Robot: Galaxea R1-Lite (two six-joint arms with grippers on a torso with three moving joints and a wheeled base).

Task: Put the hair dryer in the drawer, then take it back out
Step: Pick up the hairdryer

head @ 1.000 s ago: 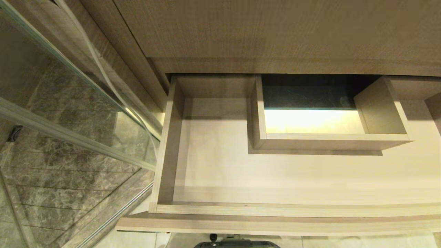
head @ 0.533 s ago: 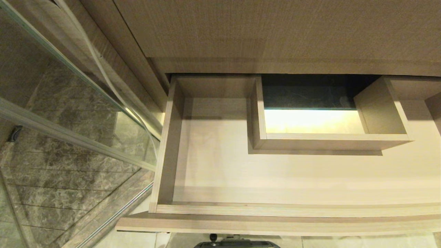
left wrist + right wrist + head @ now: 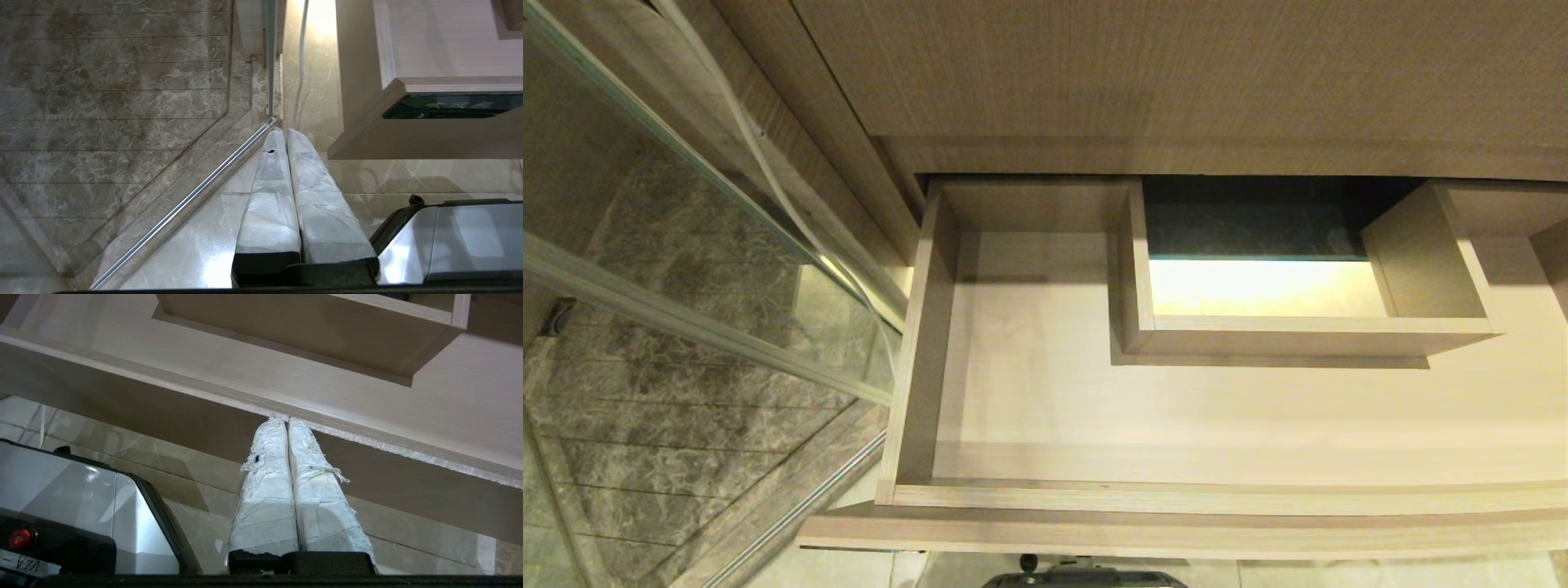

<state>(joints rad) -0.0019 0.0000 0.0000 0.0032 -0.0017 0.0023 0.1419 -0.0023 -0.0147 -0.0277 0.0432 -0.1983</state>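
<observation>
The drawer point(image 3: 1176, 498) stands pulled out, a wide shallow light-wood tray, U-shaped around a boxed cut-out point(image 3: 1307, 335). Its floor holds nothing; the hair dryer is out of view in every view. Neither arm shows in the head view. My right gripper point(image 3: 287, 419) is shut and empty, its white-wrapped fingers point(image 3: 269, 477) pressed together, tips just below the drawer's front edge point(image 3: 286, 412). My left gripper point(image 3: 282, 130) is shut too, holds nothing and hangs over the floor off the drawer's left corner point(image 3: 392, 85).
A taller wood panel point(image 3: 1176, 73) rises behind the drawer. A glass shower partition with a metal rail point(image 3: 686, 318) and dark marble tiles point(image 3: 645, 457) lie to the left. My own grey base point(image 3: 73, 510) sits just below the drawer front.
</observation>
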